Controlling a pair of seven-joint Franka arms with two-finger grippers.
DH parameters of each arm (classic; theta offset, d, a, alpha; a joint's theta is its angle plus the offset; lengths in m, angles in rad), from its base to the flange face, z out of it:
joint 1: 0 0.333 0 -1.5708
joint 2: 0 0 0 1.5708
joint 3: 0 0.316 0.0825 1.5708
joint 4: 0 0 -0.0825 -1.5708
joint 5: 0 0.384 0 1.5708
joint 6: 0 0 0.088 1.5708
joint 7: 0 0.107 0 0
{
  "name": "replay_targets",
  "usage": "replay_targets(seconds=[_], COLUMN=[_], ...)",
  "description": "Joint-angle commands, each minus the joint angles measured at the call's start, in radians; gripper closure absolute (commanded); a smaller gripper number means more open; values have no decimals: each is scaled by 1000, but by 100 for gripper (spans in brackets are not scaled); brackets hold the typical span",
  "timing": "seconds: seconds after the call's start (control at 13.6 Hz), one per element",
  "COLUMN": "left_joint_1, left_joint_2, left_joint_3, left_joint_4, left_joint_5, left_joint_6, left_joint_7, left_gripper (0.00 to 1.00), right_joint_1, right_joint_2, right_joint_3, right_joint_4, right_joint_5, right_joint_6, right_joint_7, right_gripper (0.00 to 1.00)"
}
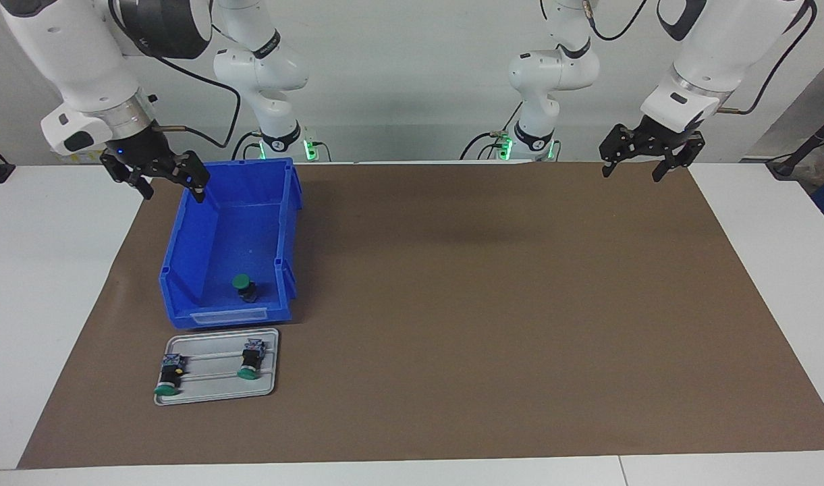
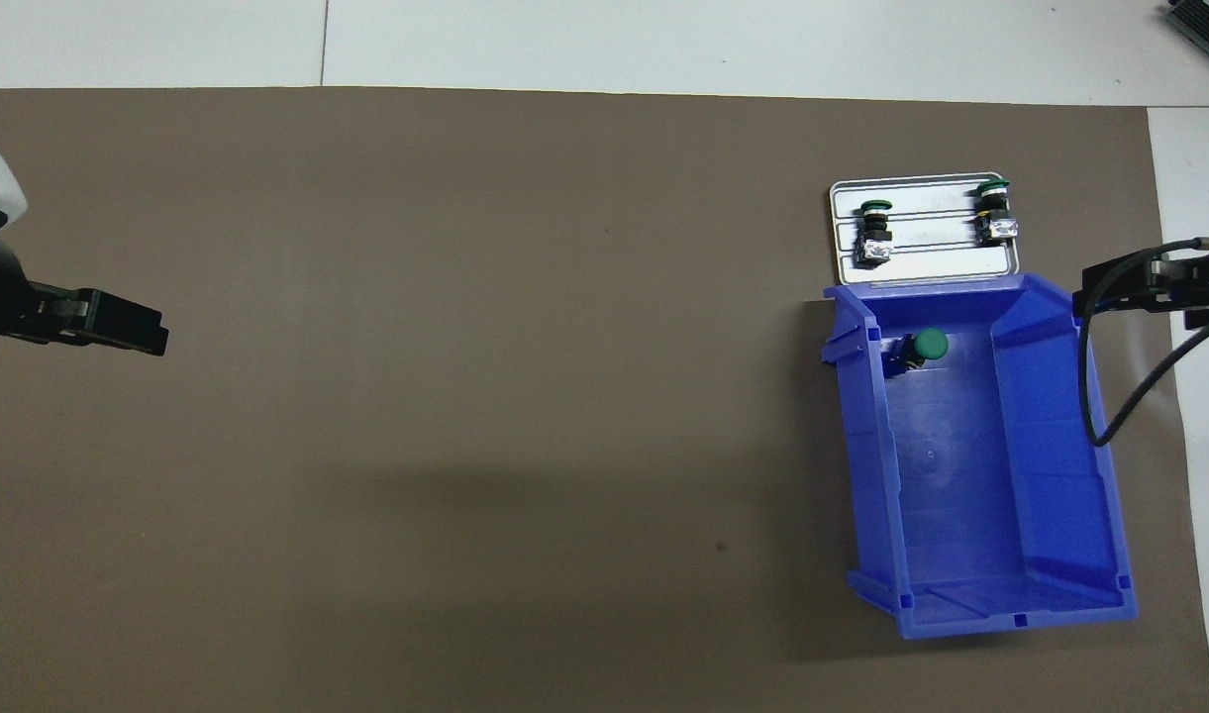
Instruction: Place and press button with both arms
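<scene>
**Both claws wide and empty; button in the bin**

We see the right gripper hanging over the corner of the blue bin at the end farthest from the robots, at the right arm's end of the table. Its fingers stand wide apart and hold nothing. The left gripper hangs over the mat edge at the left arm's end, also wide and empty; that arm waits.

The button stands in the bin, green cap up, well apart from the right gripper, at the bin's end farthest from the robots and by the wall toward the left arm. Just past that end of the bin lies a grey tray with two more buttons lying on their sides, caps pointing away from the robots.

What each view adds: the facing view shows both claws whole, raised, and clear of the bin rim. The overhead view shows the bin's floor plainly, and the button leaning close against the wall there; whether it touches, we cannot tell.

Cut off or hard to read: in the overhead view the right gripper enters only at the frame edge, its cable looping over the bin wall, and its body is out of frame. The left gripper shows there edge-on as one dark bar, so its gap does not read from above. The tray buttons' terminal ends are small but can be made out.
</scene>
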Motion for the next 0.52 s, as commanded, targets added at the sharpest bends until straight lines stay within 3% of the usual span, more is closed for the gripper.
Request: replay_targets(seconds=[0.0,0.44], left_joint_1=[9,9], left_joint_2=[-30,-30], left_joint_3=[-4,-6], left_joint_4=[-35,-35], left_joint_5=[17,17], left_joint_6=[11,11], left_joint_7=[-1,1], left_gripper=[0,0], right_joint_1=[-4,-3], right_joint_2=[-32,-54], right_joint_3=[16,24], right_joint_4=[14,31], right_joint_5=[14,28], right_joint_6=[-39,-72], right_joint_7=[-19,-20], right_gripper=[0,0])
